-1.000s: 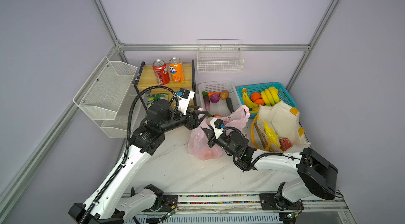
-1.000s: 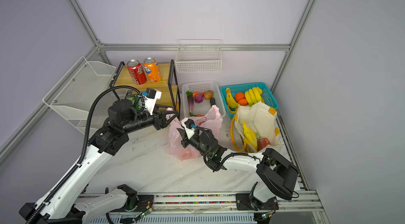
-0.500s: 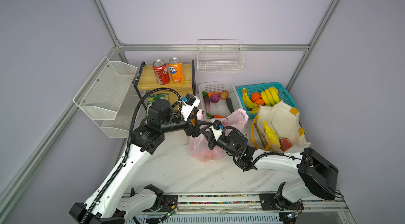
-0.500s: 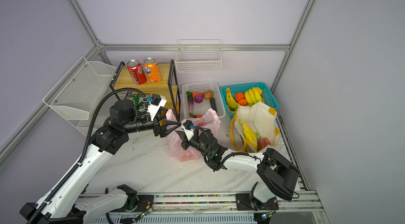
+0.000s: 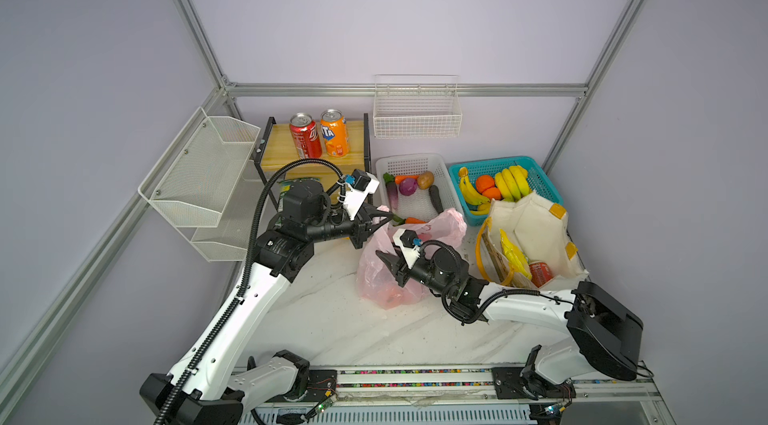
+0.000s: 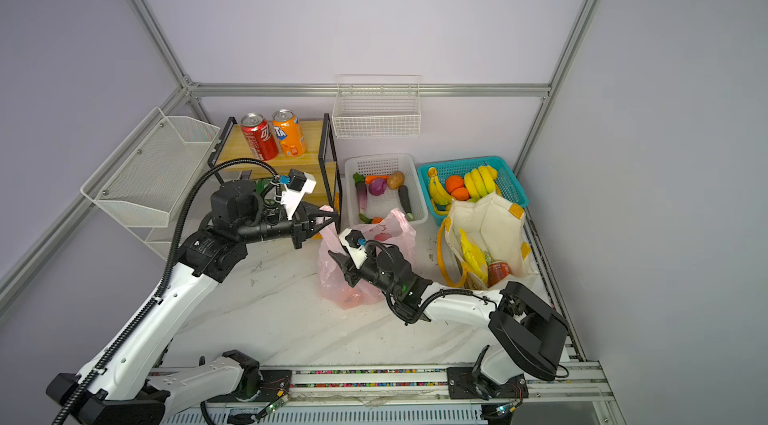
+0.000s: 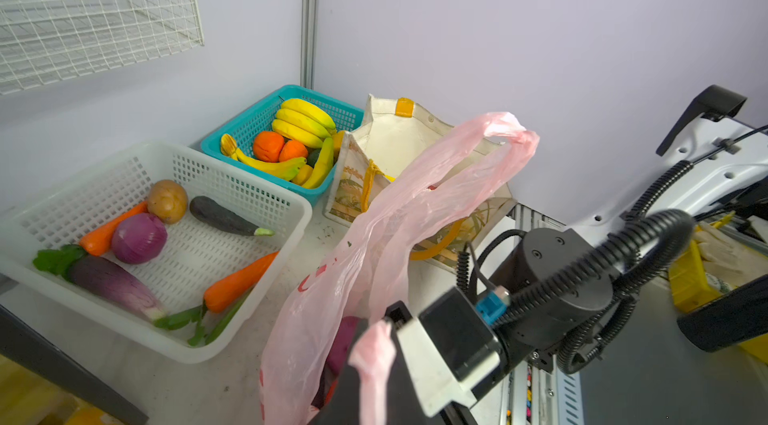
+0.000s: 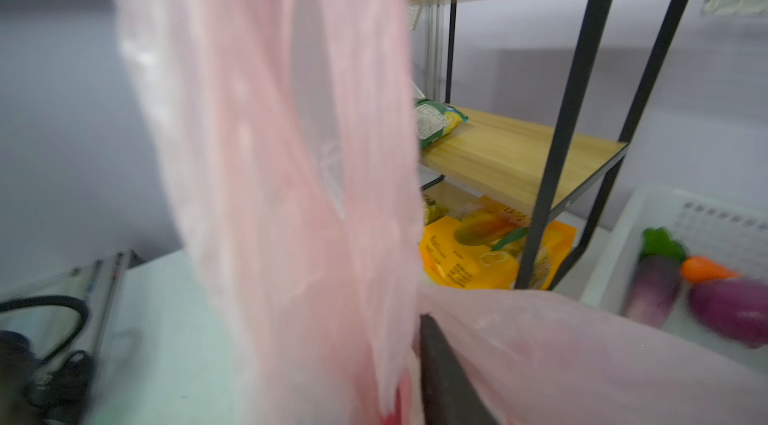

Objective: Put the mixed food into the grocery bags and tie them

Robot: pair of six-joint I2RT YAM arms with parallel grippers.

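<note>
The pink grocery bag [image 5: 440, 227] stands mid-table with red food showing through its base. My left gripper [image 5: 380, 216] is shut on one twisted bag handle [image 7: 374, 348], holding it up at the bag's left side. My right gripper [image 5: 385, 263] sits against the bag's front with its fingers spread open; in the right wrist view one dark finger [image 8: 444, 377] shows and pink film hides the other. The cream tote [image 5: 536, 223] holds a yellow chip packet [image 5: 513, 254] and a red can [image 5: 540, 273]. A purple onion [image 5: 408, 186] and eggplant [image 5: 392, 196] lie in the white basket [image 5: 415, 161].
A teal basket [image 5: 536, 178] of bananas and oranges stands beside the tote. A red can [image 5: 305, 141] and an orange can [image 5: 334, 139] stand on the wooden shelf [image 5: 282, 153], with snack packets [image 8: 478, 252] beneath. Wire racks hang on the left and back walls.
My left gripper shut on the handle. My right gripper went from shut to open and dropped slightly lower against the bag.
</note>
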